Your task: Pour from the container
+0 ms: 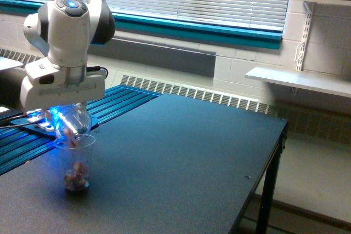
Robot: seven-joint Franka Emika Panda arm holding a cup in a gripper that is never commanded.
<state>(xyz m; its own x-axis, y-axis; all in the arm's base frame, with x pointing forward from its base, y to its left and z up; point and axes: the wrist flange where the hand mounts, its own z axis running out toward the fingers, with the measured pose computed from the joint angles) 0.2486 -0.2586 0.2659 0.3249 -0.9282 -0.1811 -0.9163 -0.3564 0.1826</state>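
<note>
In the exterior view, the container [70, 121], a small clear rounded cup lit blue, hangs tipped over with its mouth down at the rim of a clear tapered tumbler [77, 161]. The tumbler stands upright on the dark table [181, 157] and holds small reddish-brown pieces at its bottom. The gripper [61, 109] on the white arm is shut on the container from above; its fingers are mostly hidden under the white hand. Only a few pieces show inside the container.
A blue ribbed panel [66, 119] with cables lies along the table's left side behind the cups. The table's right edge [274, 152] drops to the floor. A radiator, a blinded window and wall shelves [299, 80] stand behind.
</note>
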